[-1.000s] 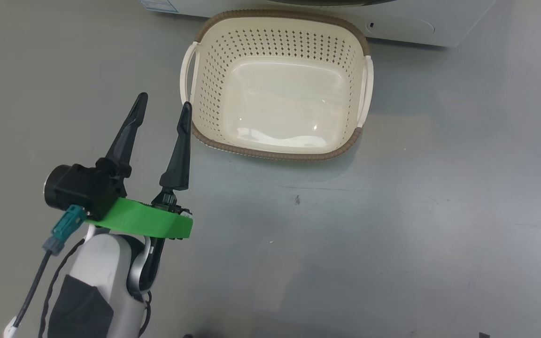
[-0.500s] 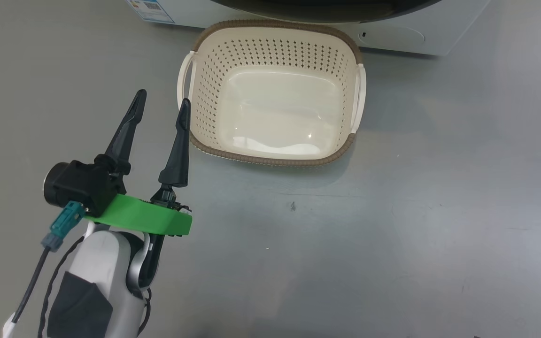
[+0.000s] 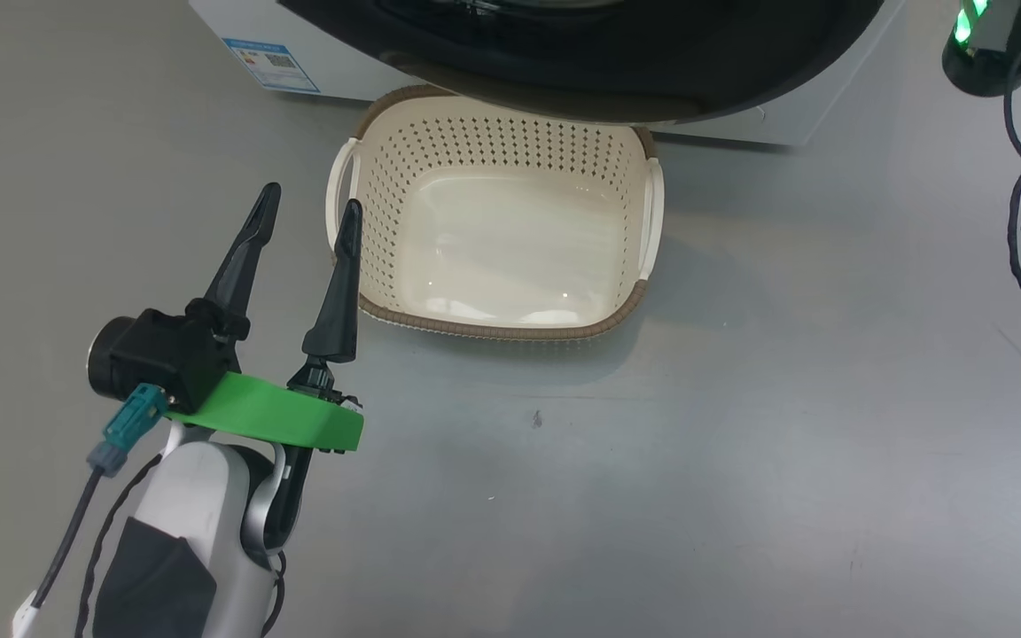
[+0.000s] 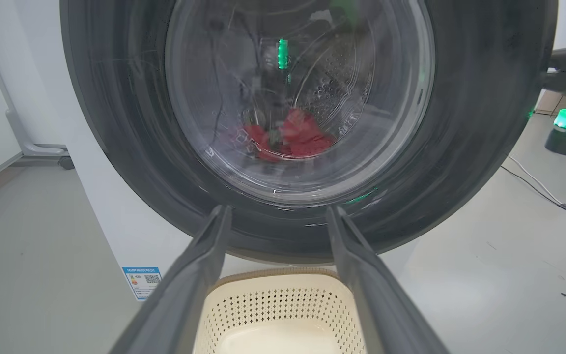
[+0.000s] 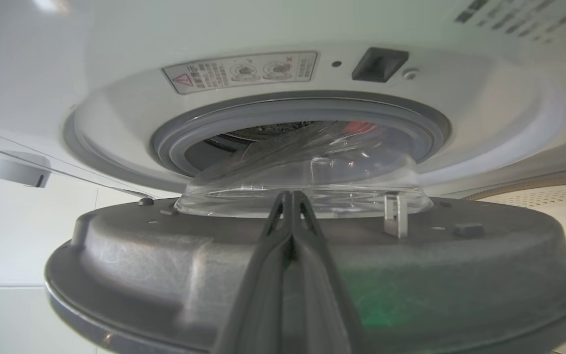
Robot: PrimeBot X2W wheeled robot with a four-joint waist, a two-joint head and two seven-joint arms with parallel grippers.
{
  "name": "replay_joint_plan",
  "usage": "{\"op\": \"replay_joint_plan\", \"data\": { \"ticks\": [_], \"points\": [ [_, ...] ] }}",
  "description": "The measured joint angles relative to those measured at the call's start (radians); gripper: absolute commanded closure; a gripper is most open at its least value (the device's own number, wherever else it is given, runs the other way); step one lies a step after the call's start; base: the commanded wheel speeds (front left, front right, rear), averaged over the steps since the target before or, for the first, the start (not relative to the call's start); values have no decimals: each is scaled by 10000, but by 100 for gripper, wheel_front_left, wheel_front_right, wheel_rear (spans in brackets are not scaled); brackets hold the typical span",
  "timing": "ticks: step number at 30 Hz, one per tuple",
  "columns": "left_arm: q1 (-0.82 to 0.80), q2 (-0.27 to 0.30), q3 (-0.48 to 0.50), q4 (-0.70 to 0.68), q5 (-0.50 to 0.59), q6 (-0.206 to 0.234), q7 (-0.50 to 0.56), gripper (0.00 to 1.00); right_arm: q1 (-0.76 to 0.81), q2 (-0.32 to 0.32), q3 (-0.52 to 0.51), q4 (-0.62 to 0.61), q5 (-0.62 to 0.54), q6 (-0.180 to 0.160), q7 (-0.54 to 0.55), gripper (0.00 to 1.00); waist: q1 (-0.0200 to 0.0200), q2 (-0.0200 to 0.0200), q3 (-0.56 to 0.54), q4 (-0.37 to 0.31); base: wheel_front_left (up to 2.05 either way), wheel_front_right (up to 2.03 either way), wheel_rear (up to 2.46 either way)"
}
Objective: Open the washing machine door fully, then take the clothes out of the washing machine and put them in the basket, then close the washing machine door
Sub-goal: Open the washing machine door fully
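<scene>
Soft, even overhead light leaves a faint shadow on the floor (image 3: 697, 266) right of the basket (image 3: 493, 332), which sits ahead of the left gripper (image 3: 311, 197), and pale glare shows on the basket's bottom. Beyond that gripper's out-of-focus fingers (image 4: 199, 275) the washing machine door (image 4: 469, 128) looks smeared, with green glints on its glass. Under the right gripper (image 5: 290, 196) the door's rim bows with wide-angle distortion and carries a green tint.

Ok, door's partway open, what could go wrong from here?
The shut right end effector has no grip on the door's smooth inner side, so it may slip. The basket sits under the door's edge and could catch it. The open left end effector beside the basket's handle might nudge it.
</scene>
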Motion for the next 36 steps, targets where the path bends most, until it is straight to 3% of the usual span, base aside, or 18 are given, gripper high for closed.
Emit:
{"op": "replay_joint_plan", "data": {
  "ticks": [24, 36],
  "points": [
    [854, 4, 59, 470, 249, 2, 0, 0, 2189, 784, 453, 92, 543, 155, 1001, 100, 0, 0, -1405, -253, 0, 0, 0],
    [1248, 10, 56, 596, 282, 2, 0, 0, 3084, 949, 813, -652, 815, 171, 1315, 100, 0, 0, -1949, -101, 0, 0, 0]
  ]
}}
